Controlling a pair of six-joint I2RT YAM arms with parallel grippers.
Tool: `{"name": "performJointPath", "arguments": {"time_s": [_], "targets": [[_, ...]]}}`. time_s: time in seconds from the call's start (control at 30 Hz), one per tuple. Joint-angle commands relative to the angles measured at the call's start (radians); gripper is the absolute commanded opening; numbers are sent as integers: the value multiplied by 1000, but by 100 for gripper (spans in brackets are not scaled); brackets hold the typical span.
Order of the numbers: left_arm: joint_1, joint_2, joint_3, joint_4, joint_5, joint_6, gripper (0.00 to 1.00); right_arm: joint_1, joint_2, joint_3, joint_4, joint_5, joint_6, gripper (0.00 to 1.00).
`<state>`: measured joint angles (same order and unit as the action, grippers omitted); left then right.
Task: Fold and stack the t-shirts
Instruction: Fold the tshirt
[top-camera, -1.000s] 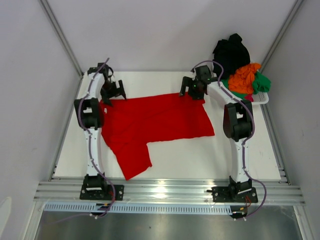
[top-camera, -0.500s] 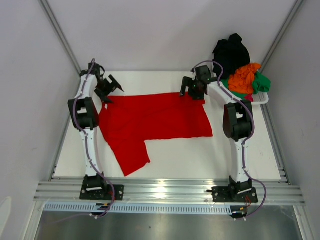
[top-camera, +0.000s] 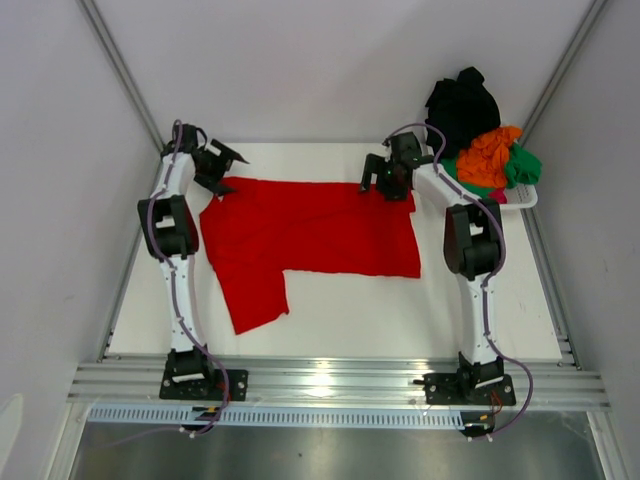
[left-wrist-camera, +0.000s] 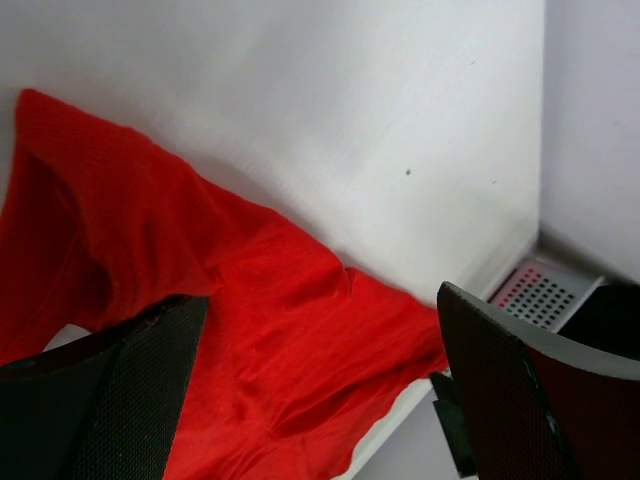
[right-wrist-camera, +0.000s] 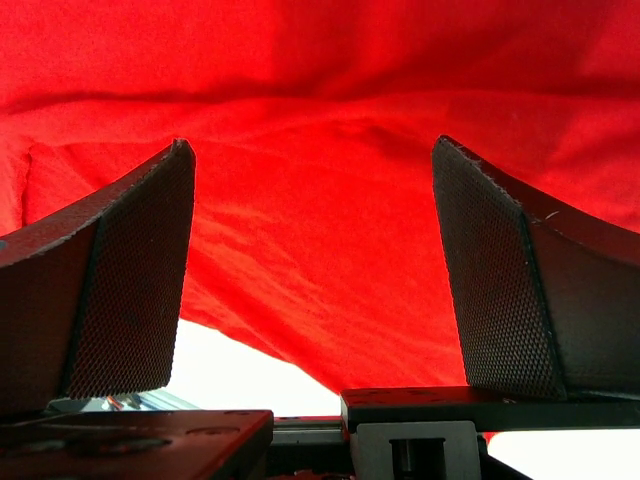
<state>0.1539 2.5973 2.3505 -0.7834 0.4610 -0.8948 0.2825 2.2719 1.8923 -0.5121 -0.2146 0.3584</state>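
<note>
Left gripper (top-camera: 226, 160) hangs over the far left corner of the red t-shirt (top-camera: 310, 235). On my left wrist view its jaws stand wide apart with nothing between them, only red cloth and white table (top-camera: 516, 321) below. From that hand the shirt runs away to the right and back toward the arm bases.

The red t-shirt lies spread on the table between the two arms, with its long axis left to right. One flap hangs down toward the near edge on the left side. Its far hem runs almost straight from one gripper to the other, and I judge the next move turns on that line. Each arm is nearest its own far corner, so a two-handed pinch along that hem looks natural.

Right gripper (top-camera: 385, 180) sits over the far hem, toward the right end. Its wrist view shows the jaws spread wide, with red cloth filling the gap beyond them and nothing clamped. I cannot tell whether the tips touch the fabric.

Further right, at the far right corner, one white basket (top-camera: 528, 197) holds a heap of shirts. I count one black t-shirt (top-camera: 462, 105), one orange t-shirt (top-camera: 490, 155) and one green t-shirt (top-camera: 523, 166). A pink sliver shows at the rim, too small to judge. That makes one shirt on the table, two arms and one basket.
</note>
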Motion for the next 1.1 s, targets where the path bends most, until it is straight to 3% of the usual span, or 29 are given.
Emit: {"name": "performJointPath", "arguments": {"time_s": [0.0,0.13,0.4,0.47,0.7,1.07], "targets": [[7,26,36,96,41,-82,100,-12,34,65,20,29,33,91],[12,14,15,137,59,-81,100,-29,86,111,1,66,66,90],[18,-46,-66,159,33,-69,99,-25,218,212,-101,167,7,61],[19,-58,-85,176,36,-72,100,-16,236,212,-105,196,-13,59],[18,-60,-100,219,39,-105,100,-23,323,310,-89,193,-6,66],[21,27,30,303,53,-170,100,-42,419,452,24,152,40,72]]}}
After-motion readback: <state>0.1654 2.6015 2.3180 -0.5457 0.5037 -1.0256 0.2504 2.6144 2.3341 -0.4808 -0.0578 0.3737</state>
